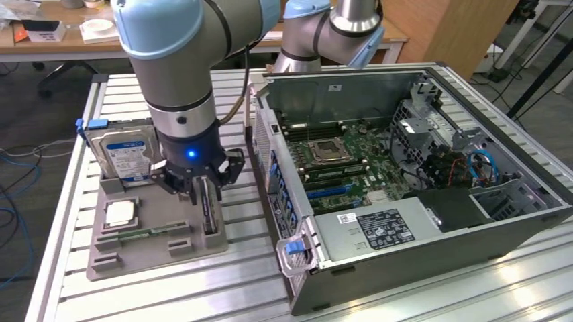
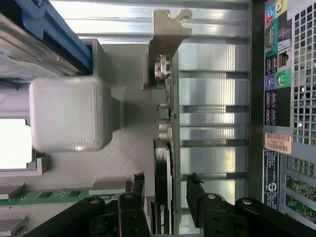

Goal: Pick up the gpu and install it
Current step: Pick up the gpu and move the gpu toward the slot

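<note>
The gpu [image 1: 211,213] stands on edge in a slot of the grey fixture tray [image 1: 152,258], left of the open computer case [image 1: 403,181] in the exterior view. My gripper [image 1: 204,186] hangs straight over the card, low, with its jaws open. In the wrist view the gpu [image 2: 164,153] appears edge-on, its metal bracket [image 2: 167,34] at the far end. My gripper [image 2: 166,186] straddles the card, one of its black fingers [image 2: 138,187] on each side. A gap shows between the card and the finger nearer the case.
On the tray also sit a silver hard drive [image 1: 125,154] in a blue caddy, a CPU [image 1: 121,213] and a green memory stick [image 1: 143,235]. The case's rear port panel [image 2: 286,98] lies close beside the card. Motherboard slots [image 1: 340,188] lie exposed inside the case.
</note>
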